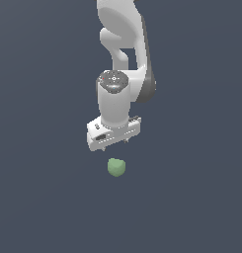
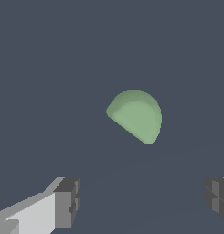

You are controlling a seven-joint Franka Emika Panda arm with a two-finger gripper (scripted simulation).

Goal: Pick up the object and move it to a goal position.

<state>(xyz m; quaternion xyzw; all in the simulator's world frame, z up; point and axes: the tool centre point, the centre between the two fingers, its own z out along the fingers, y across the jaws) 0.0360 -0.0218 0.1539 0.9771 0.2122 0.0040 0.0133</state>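
The object [image 1: 116, 167] is a small pale-green lumpy blob lying on the dark grey floor. In the wrist view it [image 2: 136, 116] shows ahead of the fingers, apart from them. My gripper [image 1: 114, 143] hangs from the white arm just above and slightly behind the blob, not touching it. Its fingers [image 2: 67, 202] stand wide apart with nothing between them, so it is open and empty. In the exterior view the fingertips are mostly hidden under the white hand.
The white arm [image 1: 123, 44] rises toward the top of the exterior view. The flat dark grey floor [image 1: 43, 197] spreads all around. No other objects show.
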